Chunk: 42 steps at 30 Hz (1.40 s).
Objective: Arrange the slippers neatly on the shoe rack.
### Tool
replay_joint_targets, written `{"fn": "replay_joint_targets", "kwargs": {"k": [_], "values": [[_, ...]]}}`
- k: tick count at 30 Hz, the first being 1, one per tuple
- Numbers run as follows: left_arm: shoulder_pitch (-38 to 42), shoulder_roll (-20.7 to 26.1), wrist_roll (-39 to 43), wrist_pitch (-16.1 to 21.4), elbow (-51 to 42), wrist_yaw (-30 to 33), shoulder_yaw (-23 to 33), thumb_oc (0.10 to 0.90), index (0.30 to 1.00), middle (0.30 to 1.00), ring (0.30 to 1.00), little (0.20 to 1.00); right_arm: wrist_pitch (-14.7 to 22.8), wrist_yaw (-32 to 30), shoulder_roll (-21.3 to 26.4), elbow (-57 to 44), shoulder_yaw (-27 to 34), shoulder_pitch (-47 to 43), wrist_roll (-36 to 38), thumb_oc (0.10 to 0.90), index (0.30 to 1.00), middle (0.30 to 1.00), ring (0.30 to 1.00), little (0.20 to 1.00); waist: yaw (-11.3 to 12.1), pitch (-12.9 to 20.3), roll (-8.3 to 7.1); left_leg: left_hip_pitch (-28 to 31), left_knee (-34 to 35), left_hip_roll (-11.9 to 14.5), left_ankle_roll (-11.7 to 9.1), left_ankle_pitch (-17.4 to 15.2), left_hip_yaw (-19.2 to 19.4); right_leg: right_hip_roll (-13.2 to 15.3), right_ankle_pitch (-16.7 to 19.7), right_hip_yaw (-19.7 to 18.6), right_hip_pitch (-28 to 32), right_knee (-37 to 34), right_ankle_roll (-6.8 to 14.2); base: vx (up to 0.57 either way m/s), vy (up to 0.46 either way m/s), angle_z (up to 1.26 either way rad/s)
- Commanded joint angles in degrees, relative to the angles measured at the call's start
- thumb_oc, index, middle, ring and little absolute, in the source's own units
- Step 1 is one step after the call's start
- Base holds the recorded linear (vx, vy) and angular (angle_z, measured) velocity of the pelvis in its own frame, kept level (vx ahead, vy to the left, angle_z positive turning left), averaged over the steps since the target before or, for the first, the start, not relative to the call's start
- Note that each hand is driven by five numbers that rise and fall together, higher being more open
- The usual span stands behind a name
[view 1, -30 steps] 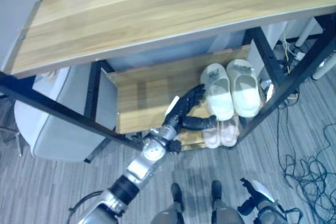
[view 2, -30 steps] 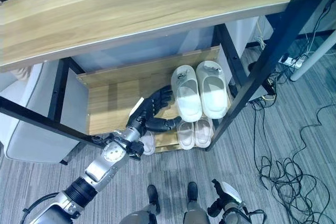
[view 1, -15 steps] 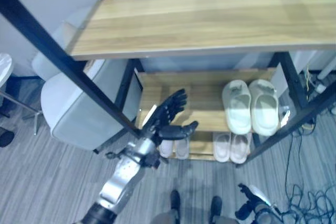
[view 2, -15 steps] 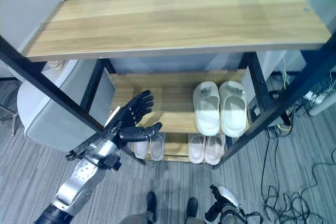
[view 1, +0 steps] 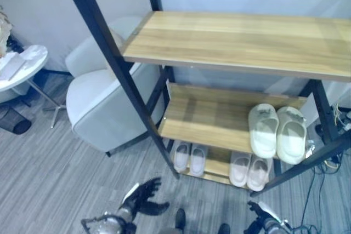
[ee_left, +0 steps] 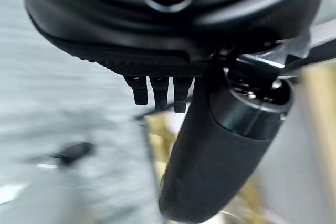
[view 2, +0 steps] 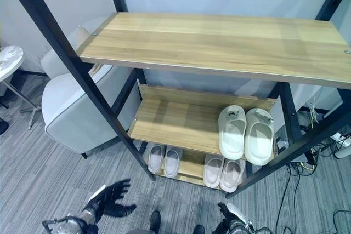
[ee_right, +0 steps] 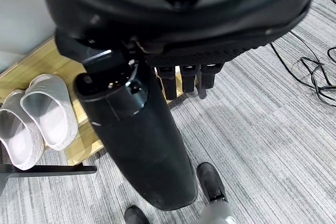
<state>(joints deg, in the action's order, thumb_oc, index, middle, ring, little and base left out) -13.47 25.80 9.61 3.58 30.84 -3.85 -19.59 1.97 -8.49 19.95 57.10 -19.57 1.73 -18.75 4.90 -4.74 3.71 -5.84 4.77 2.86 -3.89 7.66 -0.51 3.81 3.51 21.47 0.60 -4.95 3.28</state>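
The shoe rack has a bare wooden top shelf. A pale green-white pair of slippers lies side by side at the right end of the middle shelf. On the bottom shelf rest two pinkish pairs, one to the left and one to the right. My left hand hangs low in front of the rack, above the carpet, open with spread fingers and holding nothing. My right hand shows at the lower edge, open and empty. A pale pair on a wooden shelf appears past the hand in the right wrist view.
A grey-white armchair stands left of the rack, beside a small white round table. Black slanted rack posts cross in front of the shelves. Cables lie on the carpet to the right.
The camera has pulled back and now takes in more of the rack. My left hand has drawn away from the pale slippers on the middle shelf and dropped lower.
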Motion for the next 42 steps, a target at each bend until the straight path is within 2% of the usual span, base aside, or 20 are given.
{"fn": "replay_joint_targets", "kwargs": {"k": [1, 7, 11, 17, 23, 24, 25, 27, 29, 31, 33, 35, 39, 41, 42], "values": [[8.8, -2.0, -7.8, 3.8, 3.7, 4.7, 1.9, 0.800, 0.900, 0.900, 0.900, 0.900, 1.6, -1.0, 0.7, 1.0, -0.2, -1.3, 2.7, 0.800, 0.900, 0.900, 0.900, 0.900, 0.2, 1.2, -2.56, 1.1, 0.2, 2.8, -4.2, -2.1, 1.2, 3.8, -2.5, 2.7, -0.4, 0.0, 3.9, 0.00, 0.015, 0.06], [12.7, -6.7, -9.8, 3.0, 18.3, 9.5, 5.3, 0.800, 0.900, 0.900, 0.900, 0.900, 1.6, -1.5, -0.6, 3.1, -0.6, -1.9, 3.3, 0.800, 0.900, 0.900, 0.900, 0.900, -0.2, 1.8, -3.28, 0.8, 0.2, 2.6, -4.1, -2.0, 0.5, 3.6, -2.7, 2.2, -0.6, 0.0, 3.6, 0.00, 0.008, 0.11], [13.9, -8.2, -10.2, 2.6, 25.3, 11.3, 6.7, 0.800, 0.900, 0.900, 0.900, 0.900, 1.7, -1.8, -1.1, 4.6, -0.9, -2.3, 3.3, 0.800, 0.900, 0.900, 0.900, 0.900, -0.5, 2.3, -3.78, 1.7, 0.2, 2.9, -4.0, -2.4, 0.4, 3.0, -3.4, 1.9, 0.3, 0.0, 3.2, 0.03, -0.004, 0.02], [15.1, -9.0, -11.1, 2.2, 30.2, 12.3, 7.0, 0.800, 0.900, 0.900, 0.900, 0.900, 1.9, -2.0, -1.5, 6.0, -0.8, -2.3, 3.8, 0.800, 0.900, 0.900, 0.900, 0.900, -1.0, 2.3, -4.25, 3.2, 0.1, 3.3, -3.8, -2.9, 0.8, 2.2, -4.2, 0.9, 1.3, 0.0, 2.9, 0.02, -0.001, 0.00], [17.1, -9.6, -10.8, 2.6, 30.5, 13.0, 5.8, 0.800, 0.900, 0.900, 0.900, 0.900, 1.8, -2.3, -0.9, 6.9, -1.2, -3.9, 4.7, 0.800, 0.900, 0.900, 0.900, 0.900, -1.2, 0.8, -4.74, 0.3, -1.2, 2.5, -3.7, -2.0, -0.2, 2.9, -3.1, -0.2, -1.3, 0.0, 3.1, -0.07, 0.003, 0.00], [17.7, -9.8, -10.6, 2.6, 30.6, 13.0, 5.5, 0.800, 0.900, 0.900, 0.900, 0.900, 1.8, -2.5, -0.6, 6.9, -1.3, -4.5, 4.8, 0.800, 0.900, 0.900, 0.900, 0.900, -1.3, 0.2, -5.21, -0.1, -2.7, 1.8, -3.4, -3.5, -0.5, 3.5, -2.4, -0.3, -2.3, 0.0, 3.0, -0.29, 0.008, -0.02], [18.5, -10.0, -10.6, 2.6, 30.6, 13.0, 5.3, 0.800, 0.900, 0.900, 0.900, 0.900, 1.7, -2.6, -0.1, 7.0, -1.3, -5.2, 4.8, 0.800, 0.900, 0.900, 0.900, 0.900, -1.6, -0.6, -6.01, -0.5, -6.6, 1.1, -3.1, -6.9, -0.7, 4.4, -1.8, -0.4, -3.4, 0.1, 2.9, -0.29, 0.022, -0.02], [19.0, -10.2, -10.9, 2.5, 30.8, 13.2, 5.1, 0.800, 0.900, 0.900, 0.900, 0.900, 1.4, -2.6, 0.1, 7.2, -0.8, -5.8, 5.0, 0.800, 0.900, 0.900, 0.900, 0.900, -2.5, -0.8, -6.77, -0.2, -10.6, 0.1, -2.9, -9.9, -1.8, 5.6, -0.6, 0.1, -5.1, 0.3, 2.8, -0.22, 0.059, 0.04], [19.2, -10.8, -11.1, 2.4, 31.8, 13.4, 5.1, 0.800, 0.900, 0.900, 0.900, 0.900, 1.4, -2.7, 0.3, 7.5, -0.2, -6.1, 5.2, 0.800, 0.900, 0.900, 0.900, 0.900, -3.5, -1.2, -6.82, 1.2, -13.9, -0.4, -2.9, -11.9, -2.7, 5.9, 0.2, 0.0, -5.6, 0.6, 2.9, -0.11, 0.112, 0.26], [19.1, -11.5, -11.4, 2.4, 32.6, 13.5, 5.0, 0.800, 0.900, 0.900, 0.900, 0.900, 1.1, -2.4, 0.2, 8.8, 0.2, -6.2, 5.0, 0.800, 0.900, 0.900, 0.900, 0.900, -4.6, -1.1, -6.30, 3.6, -11.8, -0.3, -2.6, -14.1, -2.1, 6.2, 0.9, 0.1, -5.8, 0.9, 3.2, -0.02, 0.153, 0.13], [18.9, -11.8, -11.7, 2.4, 33.2, 13.4, 5.1, 0.800, 0.900, 0.900, 0.900, 0.900, 0.8, -2.2, 0.2, 9.9, 0.8, -6.3, 4.9, 0.800, 0.900, 0.900, 0.900, 0.900, -5.2, -0.9, -5.61, 5.7, -9.0, -0.2, -2.0, -14.2, -0.4, 6.7, 1.8, 0.2, -6.2, 1.3, 3.6, -0.01, 0.151, 0.20], [18.9, -11.7, -12.1, 2.4, 33.5, 13.2, 5.0, 0.800, 0.900, 0.900, 0.900, 0.900, 0.5, -2.2, 0.1, 10.9, 1.3, -6.3, 4.9, 0.800, 0.900, 0.900, 0.900, 0.900, -5.3, -1.0, -5.57, 7.0, -6.9, -0.9, -1.2, -14.2, 0.4, 7.2, 2.7, -0.1, -6.8, 1.8, 4.2, -0.03, 0.163, 0.11], [18.8, -11.6, -12.2, 2.6, 35.0, 13.3, 5.3, 0.800, 0.900, 0.900, 0.900, 0.900, 0.1, -2.0, -0.1, 12.0, 1.2, -6.7, 4.1, 0.800, 0.900, 0.900, 0.900, 0.900, -4.8, -1.9, -5.99, 7.5, -5.3, -3.1, 0.2, -14.6, -0.8, 8.8, 4.6, -1.1, -8.8, 3.3, 5.5, -0.06, 0.157, -0.22], [18.2, -11.6, -12.7, 2.5, 36.6, 13.4, 5.9, 0.800, 0.900, 0.900, 0.900, 0.900, -0.3, -1.7, -0.4, 12.6, 1.2, -7.1, 3.2, 0.800, 0.900, 0.900, 0.900, 0.900, -4.7, -2.9, -6.25, 7.9, -3.5, -4.2, 1.4, -13.8, -1.6, 10.1, 6.3, -2.7, -11.2, 5.5, 7.0, -0.14, 0.166, -0.30], [18.6, -11.2, -12.8, 2.4, 37.2, 13.2, 5.8, 0.800, 0.900, 0.900, 0.900, 0.900, -0.6, -1.6, -0.5, 12.9, 1.2, -7.7, 3.4, 0.800, 0.900, 0.900, 0.900, 0.900, -4.8, -3.5, -6.16, 6.8, -3.8, -4.2, 1.9, -13.0, -1.5, 9.9, 5.2, -4.4, -12.3, 7.3, 7.3, -0.21, 0.116, -0.24]]}}
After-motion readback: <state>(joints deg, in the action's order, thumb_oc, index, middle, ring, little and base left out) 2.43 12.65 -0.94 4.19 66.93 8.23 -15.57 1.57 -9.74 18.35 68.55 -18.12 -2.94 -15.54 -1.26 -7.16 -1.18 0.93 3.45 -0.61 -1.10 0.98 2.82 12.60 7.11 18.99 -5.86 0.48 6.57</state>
